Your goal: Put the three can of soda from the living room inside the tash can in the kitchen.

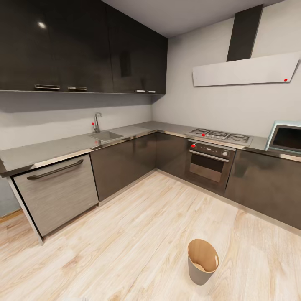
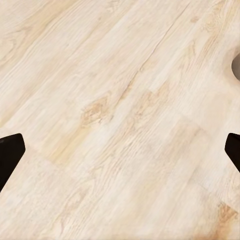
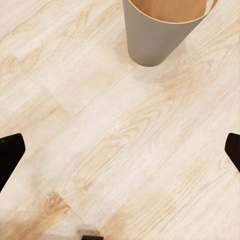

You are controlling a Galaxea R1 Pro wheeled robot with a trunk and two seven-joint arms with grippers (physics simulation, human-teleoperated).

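The tash can stands upright on the light wood kitchen floor, low and right of centre in the head view. It is pale grey outside and tan inside. The right wrist view looks down on its grey wall, just ahead of my right gripper. That gripper is open over bare floor, its dark fingertips far apart. My left gripper is open too, with only floor planks between its fingertips. The cans of soda are out of view.
An L-shaped dark counter runs along the far walls, with a sink, a dishwasher, an oven with hob and a microwave. Dark upper cabinets hang above. Wood floor lies open around the bin.
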